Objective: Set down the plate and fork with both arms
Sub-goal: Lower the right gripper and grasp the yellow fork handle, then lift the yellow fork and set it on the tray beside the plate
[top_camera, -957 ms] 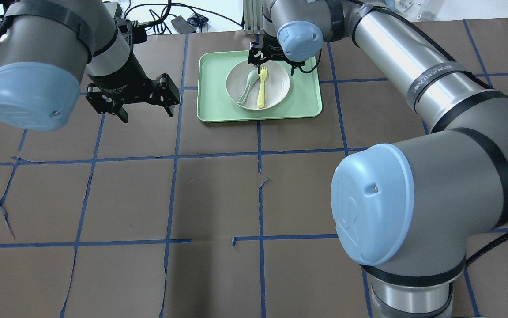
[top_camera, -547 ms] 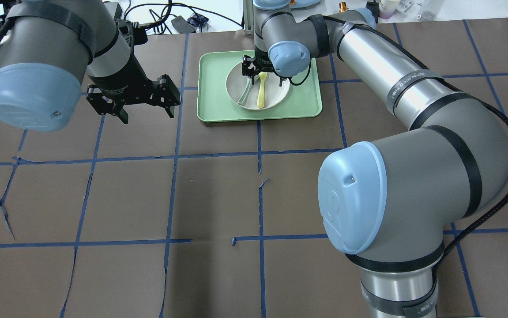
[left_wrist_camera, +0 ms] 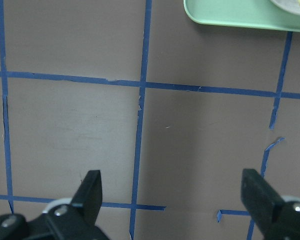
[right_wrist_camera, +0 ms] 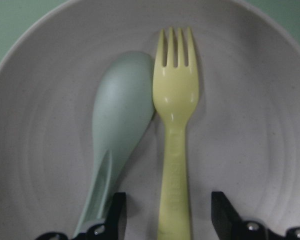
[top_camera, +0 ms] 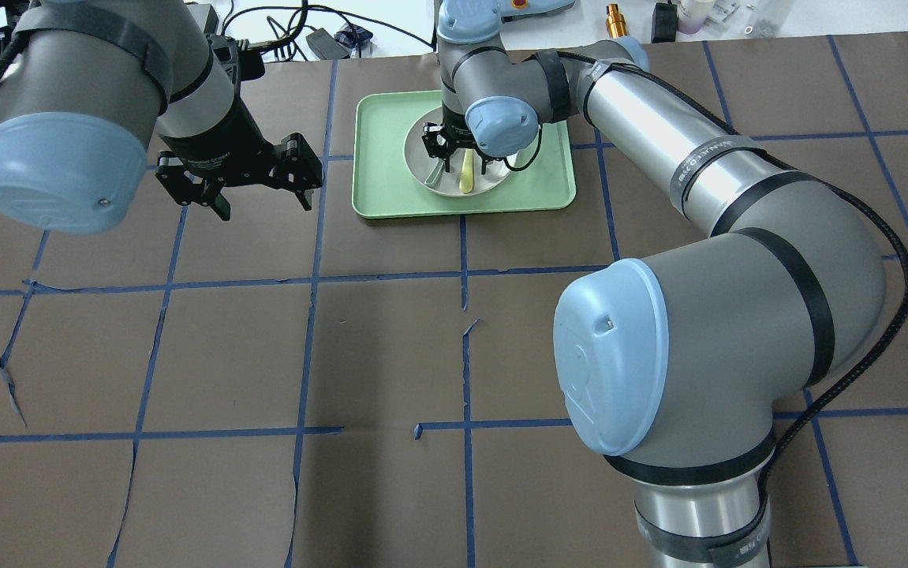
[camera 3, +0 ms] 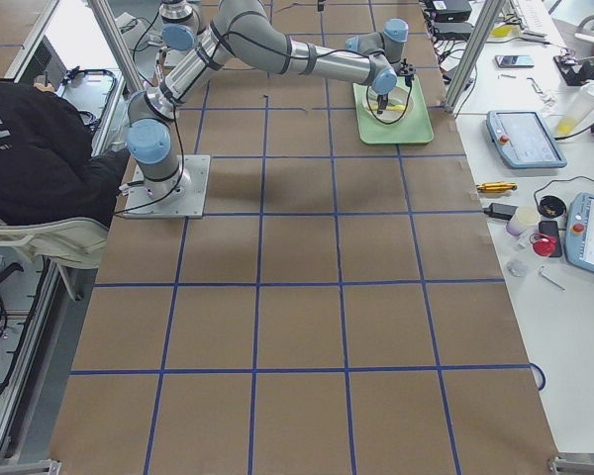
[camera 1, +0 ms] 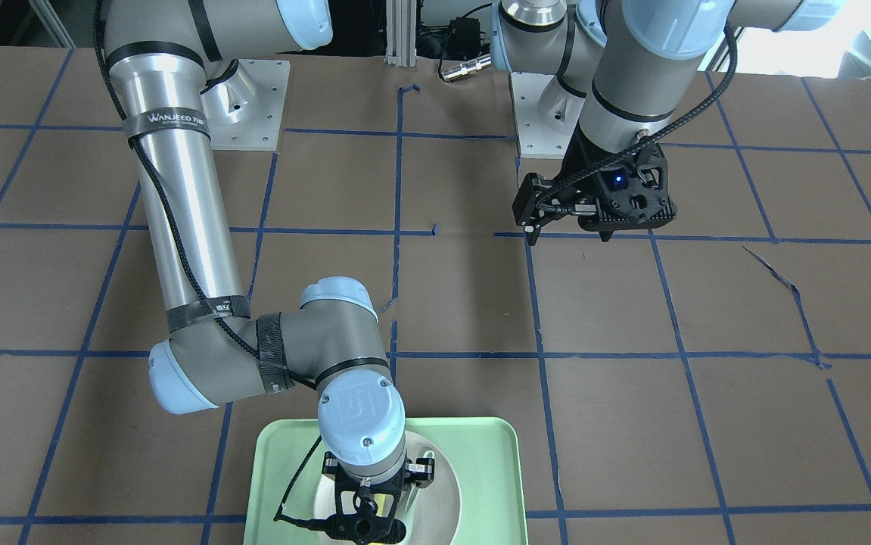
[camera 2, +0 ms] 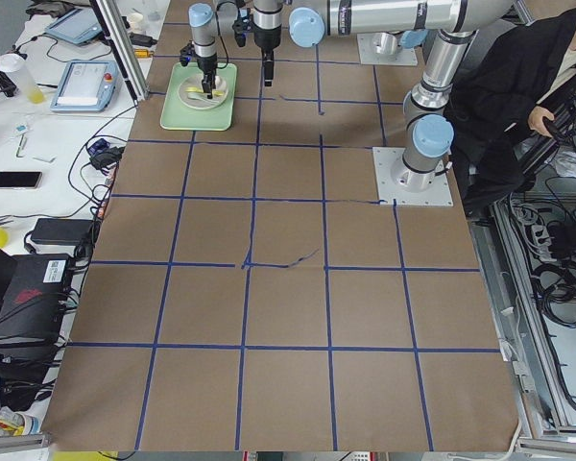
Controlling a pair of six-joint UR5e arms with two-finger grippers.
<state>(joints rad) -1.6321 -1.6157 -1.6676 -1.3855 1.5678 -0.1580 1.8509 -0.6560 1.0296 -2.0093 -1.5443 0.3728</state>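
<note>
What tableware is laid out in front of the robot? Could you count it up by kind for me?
green tray: 1
off-white plate: 1
yellow fork: 1
grey-green spoon: 1
Total: 4

A brown table (top_camera: 225,355) gridded with blue tape (top_camera: 468,497), cluttered white benches (camera 3: 574,346) alongside.

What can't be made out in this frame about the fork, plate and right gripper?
- Overhead: fork tines hidden by the right arm's wrist.
- Front-facing: plate cut off by the bottom edge, fork mostly behind the right gripper.
- Right wrist: fork and spoon handle ends cut off below.
- Side views: cutlery too small.
</note>
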